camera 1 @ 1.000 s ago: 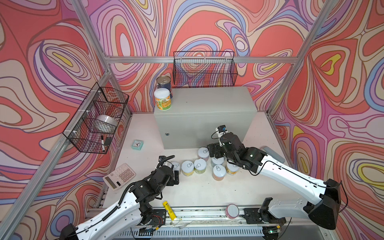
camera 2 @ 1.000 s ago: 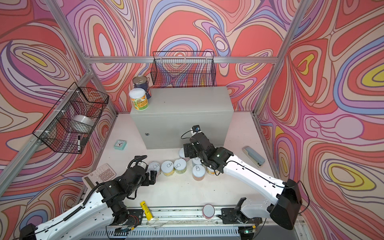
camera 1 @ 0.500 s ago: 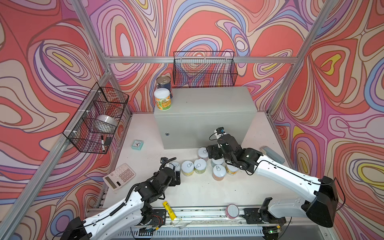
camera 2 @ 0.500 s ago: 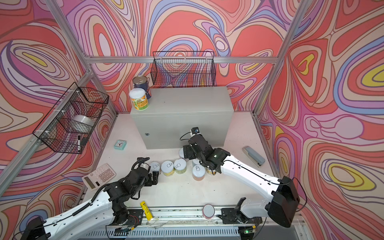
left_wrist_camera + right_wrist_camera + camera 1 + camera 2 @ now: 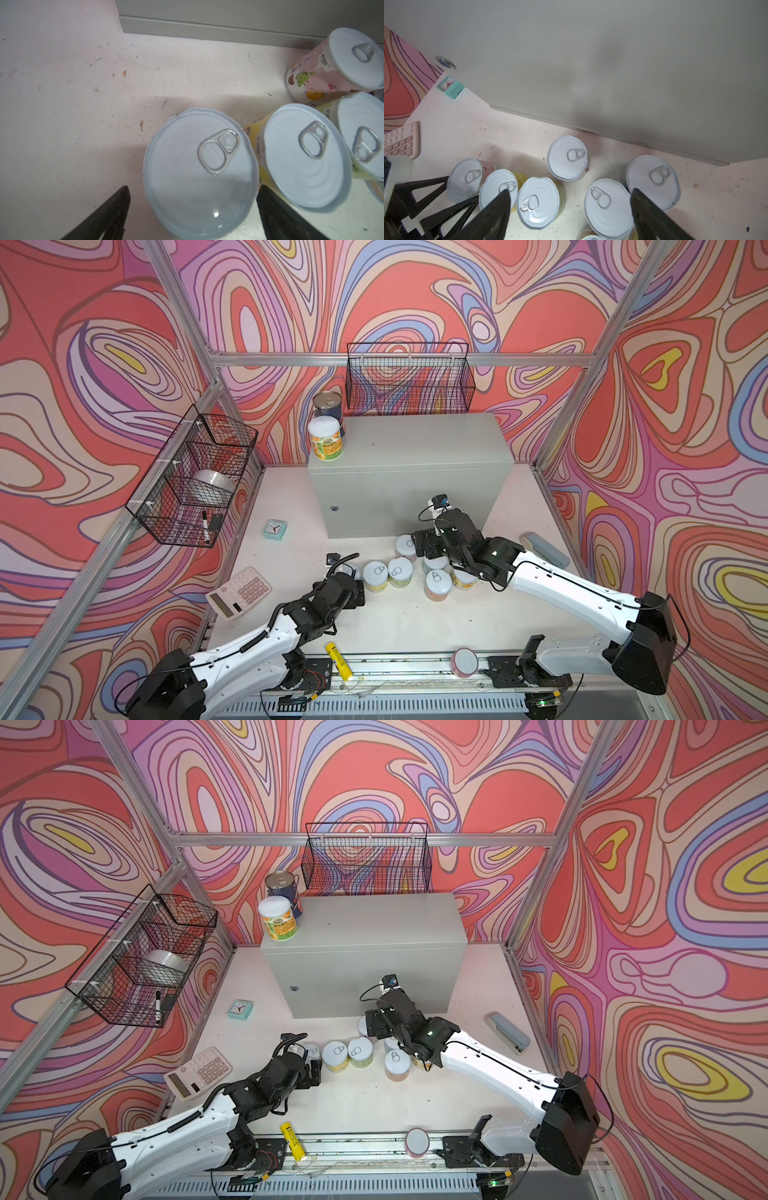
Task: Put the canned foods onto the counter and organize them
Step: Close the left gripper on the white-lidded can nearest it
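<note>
Two canned foods stand on the counter [image 5: 415,443] at its left end: a bare-metal-topped blue can [image 5: 328,406] and a white-lidded orange-and-green can [image 5: 326,443]. Several white-lidded cans cluster on the table before the counter, among them a yellow can [image 5: 375,576] and a green can [image 5: 400,571]. My left gripper [image 5: 193,193] is open and straddles the leftmost can [image 5: 199,172], with a gap on one side. In both top views that gripper [image 5: 311,1073] largely covers this can. My right gripper [image 5: 570,192] hangs open above the cluster, over the green can [image 5: 538,202] and its neighbour [image 5: 607,207].
A calculator [image 5: 239,593] and a teal clock [image 5: 274,529] lie left of the cans, a grey stapler [image 5: 544,549] at the right. A yellow tube [image 5: 338,659] and a pink cylinder [image 5: 463,662] rest on the front rail. Wire baskets [image 5: 409,379] [image 5: 195,477] hang on the walls.
The left gripper has come down around the leftmost can and its jaws have narrowed a little. The right gripper has shifted slightly lower over the cluster.
</note>
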Available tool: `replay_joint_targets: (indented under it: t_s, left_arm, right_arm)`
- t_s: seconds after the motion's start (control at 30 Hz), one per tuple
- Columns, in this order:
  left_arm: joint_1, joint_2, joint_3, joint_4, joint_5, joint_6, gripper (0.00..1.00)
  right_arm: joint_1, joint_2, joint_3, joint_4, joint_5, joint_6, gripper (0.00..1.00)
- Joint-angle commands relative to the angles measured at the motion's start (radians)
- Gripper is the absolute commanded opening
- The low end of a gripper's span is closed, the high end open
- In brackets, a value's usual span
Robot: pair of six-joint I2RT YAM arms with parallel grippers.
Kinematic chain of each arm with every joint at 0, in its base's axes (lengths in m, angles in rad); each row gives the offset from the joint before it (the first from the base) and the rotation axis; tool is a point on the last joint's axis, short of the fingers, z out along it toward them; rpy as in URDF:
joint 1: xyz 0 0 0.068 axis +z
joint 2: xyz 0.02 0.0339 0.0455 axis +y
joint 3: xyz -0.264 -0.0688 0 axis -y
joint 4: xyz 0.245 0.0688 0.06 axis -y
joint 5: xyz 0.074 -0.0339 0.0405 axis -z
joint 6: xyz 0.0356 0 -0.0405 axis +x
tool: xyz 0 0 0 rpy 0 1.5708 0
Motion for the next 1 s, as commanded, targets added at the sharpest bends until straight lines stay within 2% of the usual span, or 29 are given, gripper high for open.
replay_joint_targets:
  t_s: [0.0,0.23,0.47,0.73,0.87,0.97]
  left_arm:
    - [-0.003,0.039,-0.02,0.086,-0.034,-0.014,0.97]
    - [-0.003,0.162,-0.005,0.148,-0.038,0.012,0.96]
    - [-0.003,0.221,-0.094,0.295,-0.034,-0.031,0.96]
    - [-0.003,0.333,-0.048,0.316,-0.062,-0.01,0.96]
    - [-0.002,0.377,-0.031,0.348,-0.062,-0.009,0.93]
    - [-0.003,0.378,-0.025,0.34,-0.067,-0.01,0.83]
  right_arm:
    - [0.006,0.004,-0.005,0.021,-0.004,-0.01,0.93]
    - [0.007,0.003,-0.016,0.042,0.007,-0.009,0.93]
    - [0.006,0.004,-0.006,0.035,0.012,-0.003,0.93]
    - [0.006,-0.002,-0.029,0.058,0.014,0.003,0.93]
    - [0.006,-0.007,-0.032,0.067,0.014,-0.004,0.93]
    - [0.007,-0.003,-0.033,0.069,0.012,-0.006,0.93]
